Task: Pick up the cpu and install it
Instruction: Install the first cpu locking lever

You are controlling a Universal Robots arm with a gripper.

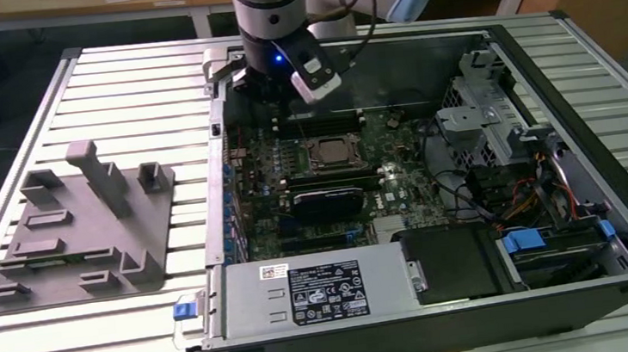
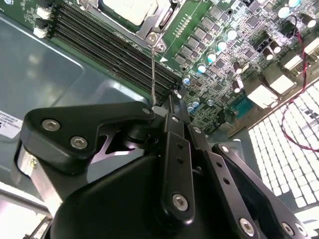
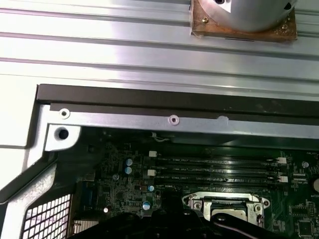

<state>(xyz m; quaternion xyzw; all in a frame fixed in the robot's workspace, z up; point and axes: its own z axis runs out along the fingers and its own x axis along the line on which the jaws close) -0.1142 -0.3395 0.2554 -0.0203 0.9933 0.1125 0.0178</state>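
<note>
Over the open computer case (image 1: 222,176) hangs the hand (image 1: 265,90), its fingers pressed together. The cpu (image 1: 328,150) lies in its socket just below and ahead of the hand. It is probably light, stiff, slick-topped and fragile underneath, so best pinched by opposite edges.

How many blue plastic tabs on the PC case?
3. One blue tab beside the power supply, on the exterior view's left; two more on the drive bay at its right. Others may be hidden inside.

Shiny metal cpu (image 2: 129,7) — matt plastic fixture (image 1: 68,251)
</note>
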